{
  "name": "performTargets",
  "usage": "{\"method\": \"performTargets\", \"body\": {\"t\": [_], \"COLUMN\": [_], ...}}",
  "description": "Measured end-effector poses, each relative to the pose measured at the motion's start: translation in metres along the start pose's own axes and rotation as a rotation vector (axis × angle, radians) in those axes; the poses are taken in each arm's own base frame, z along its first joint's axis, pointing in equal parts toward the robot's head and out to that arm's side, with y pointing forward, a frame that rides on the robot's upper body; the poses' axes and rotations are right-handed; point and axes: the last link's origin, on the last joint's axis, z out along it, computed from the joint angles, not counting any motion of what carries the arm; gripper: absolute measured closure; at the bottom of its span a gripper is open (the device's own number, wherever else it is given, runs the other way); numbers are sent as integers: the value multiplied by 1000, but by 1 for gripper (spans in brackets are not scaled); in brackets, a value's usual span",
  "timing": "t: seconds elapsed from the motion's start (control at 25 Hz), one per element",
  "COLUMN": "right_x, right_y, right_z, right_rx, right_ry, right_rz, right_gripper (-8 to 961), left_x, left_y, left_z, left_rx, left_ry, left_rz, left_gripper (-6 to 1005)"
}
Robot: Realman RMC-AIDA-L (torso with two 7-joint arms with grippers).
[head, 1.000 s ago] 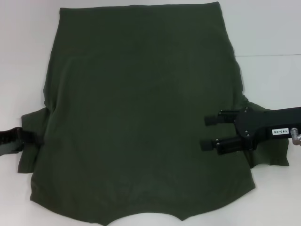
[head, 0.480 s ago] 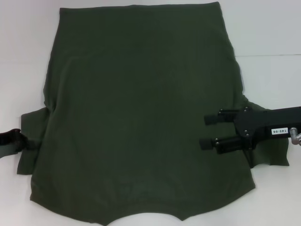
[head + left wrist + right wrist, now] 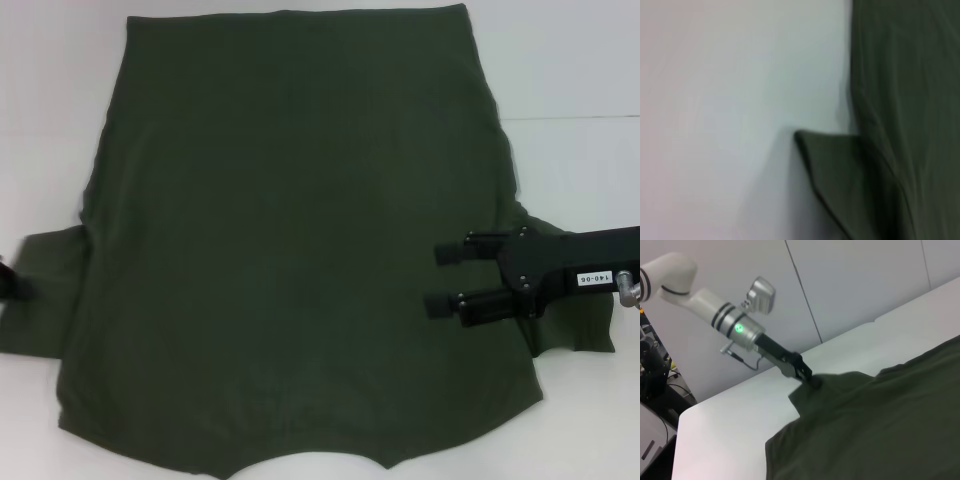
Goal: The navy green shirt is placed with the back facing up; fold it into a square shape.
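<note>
Leftward, the left gripper (image 3: pixel 812 380) has drawn out the navy green shirt (image 3: pixel 300 250)'s sleeve, fingers grasping it; right gripper (image 3: pixel 445 280)'s fingers released above; folding hasn't begun.

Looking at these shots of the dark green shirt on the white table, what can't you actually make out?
- Front of the dark olive-green cotton shirt: face down in every view.
- Left gripper: nearly off the head view's left edge; in the right wrist view it sits at the sleeve, too small to tell if it grips.
- Right gripper: jaws apart above the shirt; contact unclear.
</note>
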Motion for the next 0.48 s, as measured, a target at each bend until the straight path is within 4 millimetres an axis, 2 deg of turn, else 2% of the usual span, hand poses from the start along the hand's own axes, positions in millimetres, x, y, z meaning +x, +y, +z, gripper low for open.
{"method": "performTargets", "body": {"t": [0.2, 0.4, 0.44, 0.48], "right_x": [1, 2, 2, 2], "right_y": [0, 0, 0, 0], "right_z": [-1, 0, 0, 0], "right_rx": [2, 1, 1, 1], "right_ry": [4, 15, 16, 18], "right_rz": [-1, -2, -2, -2], "right_gripper": [9, 9, 9, 9], "left_x": [26, 45, 57, 59], "left_y": [-4, 5, 15, 17], "left_z": [-30, -43, -49, -50], "left_rx": [36, 80, 88, 87], "left_ry": [45, 29, 26, 24], "left_rz": [31, 97, 137, 142], "left_gripper": [993, 992, 992, 992]}}
